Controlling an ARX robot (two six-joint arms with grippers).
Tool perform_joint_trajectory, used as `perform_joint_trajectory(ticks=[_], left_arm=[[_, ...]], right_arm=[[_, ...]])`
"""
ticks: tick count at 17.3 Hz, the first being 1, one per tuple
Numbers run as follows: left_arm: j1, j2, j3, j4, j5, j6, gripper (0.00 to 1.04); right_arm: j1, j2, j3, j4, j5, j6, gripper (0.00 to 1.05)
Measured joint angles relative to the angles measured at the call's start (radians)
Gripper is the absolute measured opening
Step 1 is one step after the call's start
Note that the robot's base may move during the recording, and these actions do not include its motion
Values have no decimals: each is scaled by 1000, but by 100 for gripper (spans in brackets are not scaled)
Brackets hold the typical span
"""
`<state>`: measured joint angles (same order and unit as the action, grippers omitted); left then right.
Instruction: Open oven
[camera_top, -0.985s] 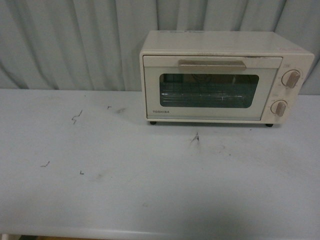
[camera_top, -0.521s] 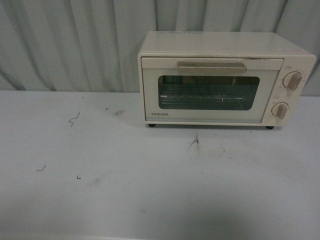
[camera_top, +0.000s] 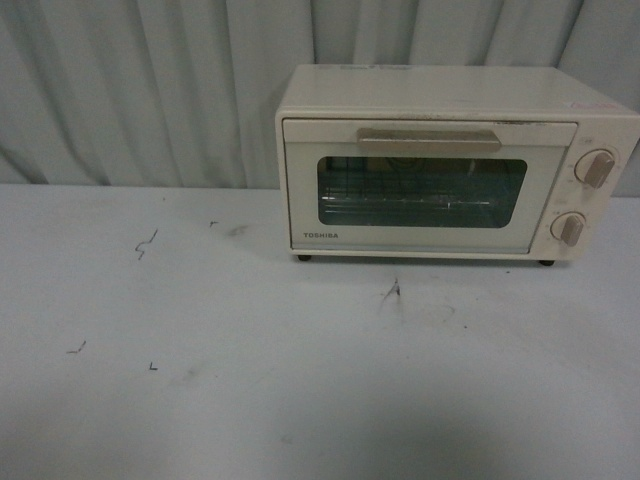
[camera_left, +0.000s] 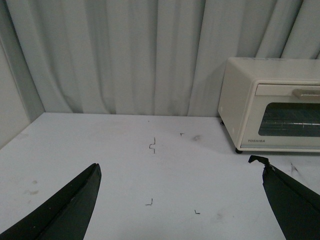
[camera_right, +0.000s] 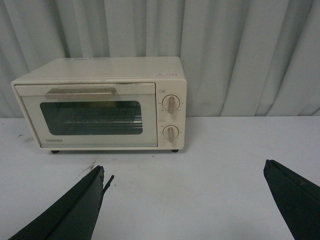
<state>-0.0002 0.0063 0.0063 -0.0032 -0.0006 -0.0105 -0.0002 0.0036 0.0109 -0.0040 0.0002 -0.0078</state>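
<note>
The left gripper (camera_left: 176, 164) hangs over the left part of the table (camera_top: 200, 380), its fingers (camera_left: 75, 200) spread wide with nothing between them. The oven (camera_top: 440, 165) stands well to its right, at the back of the table against the curtain (camera_top: 150, 90), with its door (camera_top: 420, 190) closed. The right gripper (camera_right: 185, 167), equally spread and empty, faces the oven front from a little way off.

Here is the trouble I would expect. The oven looks light and sits on small feet (camera_top: 303, 257), so a straight outward pull on the handle (camera_top: 428, 141) could drag or tip the whole box forward instead of swinging the door down. A grip set off-centre on the bar may slip off. Aimed too far right, a finger could bump 1 of the 2 knobs (camera_top: 598, 168).

There is little else around: a few pen marks (camera_top: 146, 243) on the table top, and nothing standing between either gripper and the door.
</note>
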Motion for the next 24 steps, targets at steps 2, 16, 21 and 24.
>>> perform_joint_trajectory(ticks=[2,16,21,24], left_arm=[[0,0,0,0,0,0,98],[0,0,0,0,0,0,98],[0,0,0,0,0,0,98],[0,0,0,0,0,0,98]], right_arm=[[0,0,0,0,0,0,98],[0,0,0,0,0,0,98],[0,0,0,0,0,0,98],[0,0,0,0,0,0,98]])
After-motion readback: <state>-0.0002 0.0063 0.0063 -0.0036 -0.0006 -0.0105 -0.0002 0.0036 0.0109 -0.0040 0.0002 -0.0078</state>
